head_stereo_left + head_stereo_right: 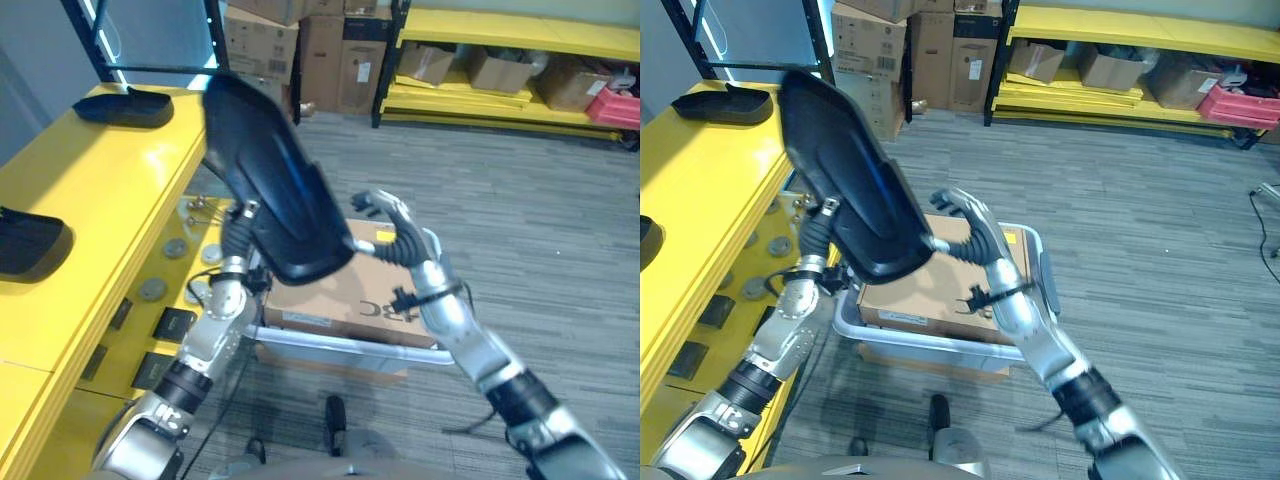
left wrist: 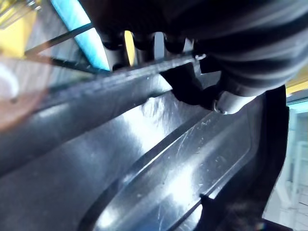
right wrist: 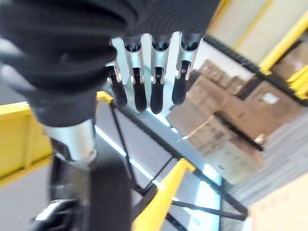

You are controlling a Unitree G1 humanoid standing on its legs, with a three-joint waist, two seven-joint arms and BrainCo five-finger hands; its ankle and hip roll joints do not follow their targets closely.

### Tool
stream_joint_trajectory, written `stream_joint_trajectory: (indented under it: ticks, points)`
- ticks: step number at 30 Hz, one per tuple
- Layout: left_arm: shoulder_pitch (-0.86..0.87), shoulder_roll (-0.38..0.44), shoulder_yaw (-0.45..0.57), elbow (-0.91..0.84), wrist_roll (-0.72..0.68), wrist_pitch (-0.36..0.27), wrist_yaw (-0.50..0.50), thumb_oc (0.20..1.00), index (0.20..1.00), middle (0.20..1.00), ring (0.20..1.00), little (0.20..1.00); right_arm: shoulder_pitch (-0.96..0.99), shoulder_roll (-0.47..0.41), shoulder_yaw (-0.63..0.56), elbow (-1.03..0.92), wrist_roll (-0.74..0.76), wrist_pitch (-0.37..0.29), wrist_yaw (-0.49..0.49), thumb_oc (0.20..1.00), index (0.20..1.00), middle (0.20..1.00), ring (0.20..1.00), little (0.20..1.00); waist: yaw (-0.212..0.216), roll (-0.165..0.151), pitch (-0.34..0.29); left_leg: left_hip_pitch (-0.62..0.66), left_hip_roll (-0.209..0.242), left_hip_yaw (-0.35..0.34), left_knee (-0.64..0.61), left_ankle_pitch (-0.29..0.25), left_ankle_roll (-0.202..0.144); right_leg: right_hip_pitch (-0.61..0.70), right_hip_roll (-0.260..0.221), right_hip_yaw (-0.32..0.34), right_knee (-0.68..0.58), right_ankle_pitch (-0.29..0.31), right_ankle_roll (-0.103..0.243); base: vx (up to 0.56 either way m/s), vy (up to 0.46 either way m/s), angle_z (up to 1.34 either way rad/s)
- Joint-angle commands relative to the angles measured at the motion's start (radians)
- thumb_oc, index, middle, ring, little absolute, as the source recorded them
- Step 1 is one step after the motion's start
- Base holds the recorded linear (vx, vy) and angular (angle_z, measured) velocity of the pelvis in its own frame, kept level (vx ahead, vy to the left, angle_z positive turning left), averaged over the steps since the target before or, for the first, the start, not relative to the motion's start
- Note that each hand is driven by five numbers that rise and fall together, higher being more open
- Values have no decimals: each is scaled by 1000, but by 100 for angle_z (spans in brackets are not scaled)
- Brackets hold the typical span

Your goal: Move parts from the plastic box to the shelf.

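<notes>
A large black moulded part is held up in the air, tilted, between the yellow shelf and the plastic box. My left hand grips its lower left edge from behind. In the left wrist view the fingers curl over the rim and the thumb presses on the part's glossy face. Beside the part's lower end, my right hand is half open with its fingers bent. Two more black parts lie on the shelf top.
A cardboard box sits in the grey plastic box on the floor. Small round pieces lie on the shelf's lower level. Stacked cartons and a yellow rack with boxes stand at the back, with grey carpet between.
</notes>
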Motion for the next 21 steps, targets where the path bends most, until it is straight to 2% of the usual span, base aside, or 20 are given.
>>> stream_joint_trajectory:
  ticks: [1,4,5,6,8,10,11,12,15,16,19,20,21]
  points:
    - [-45,61,26,-114,177,-170,47,200,200,200,200,200,-24,-20,-60,-16,128,-45,-63,1000,1000,1000,1000,1000,-14,6,-25,-23,43,27,8,-23,0,121,-38,0,12,-142,56,-23,81,-6]
    - [10,114,80,-147,260,-201,80,200,200,200,200,200,78,24,-120,122,340,-18,15,1000,1000,1000,1000,1000,-26,7,-24,-22,33,25,6,-26,5,119,-40,9,17,-142,57,-14,151,-5]
    - [30,131,97,-156,267,-215,85,200,200,200,200,200,111,46,-132,177,398,16,46,1000,1000,1000,1000,1000,-29,8,-24,-21,29,23,4,-27,8,119,-40,11,19,-143,58,18,159,-8]
    - [55,143,121,-175,291,-221,75,200,200,200,200,200,152,100,-147,326,477,26,114,1000,1000,1000,1000,1000,-27,9,-23,-21,20,15,0,-27,13,119,-42,11,25,-144,57,27,134,-11]
    - [78,156,134,-196,309,-228,53,200,200,200,200,200,173,140,-158,480,512,92,194,1000,1000,1000,1000,1000,-14,4,-23,-24,12,9,-1,-30,15,120,-45,-2,33,-146,58,28,44,-8]
    - [92,164,146,-219,304,-226,17,200,200,200,200,200,174,159,-147,633,489,122,266,1000,1000,1000,1000,1000,5,0,-20,-28,9,1,-1,-32,17,121,-46,-19,44,-151,56,16,-47,0]
    - [95,166,147,-224,287,-225,6,200,200,200,200,200,173,163,-143,657,474,170,289,1000,1000,1000,1000,1000,9,-1,-19,-29,9,-2,-1,-32,18,121,-46,-21,48,-153,55,8,-123,2]
    - [95,164,144,-236,224,-230,-49,200,200,200,200,200,172,181,-120,805,449,230,353,1000,1000,1000,1000,1000,25,-2,-14,-36,8,-29,-1,-30,24,121,-40,-11,74,-169,48,1,-205,8]
    - [68,154,102,-240,199,-222,-114,200,200,200,200,200,158,209,-94,1014,470,224,376,1000,1000,1000,1000,1000,37,-2,-3,-44,9,-103,-1,-20,30,121,-19,24,112,-196,30,-11,-257,52]
    - [56,142,85,-250,171,-197,-126,200,200,200,200,200,149,229,-82,1116,482,253,425,1000,1000,1000,1000,1000,45,-3,5,-49,14,-146,-1,-15,25,129,-1,30,112,-211,15,-21,-392,109]
    - [75,135,103,-271,114,-147,-148,200,200,200,200,200,141,262,-57,1223,416,444,593,1000,1000,1000,1000,1000,73,2,23,-70,36,-175,3,12,-7,139,19,8,94,-216,-2,-46,-303,92]
    - [78,135,105,-273,107,-146,-155,200,200,200,200,200,140,265,-53,1233,419,444,595,1000,1000,1000,1000,1000,75,3,26,-74,40,-176,5,16,-11,139,20,5,94,-217,-3,-118,-267,85]
    - [92,134,114,-278,82,-138,-166,200,200,200,200,200,128,275,-17,1286,379,486,661,1000,1000,1000,1000,1000,102,15,49,-113,62,-177,21,49,-39,142,28,-14,92,-219,-10,-97,-201,87]
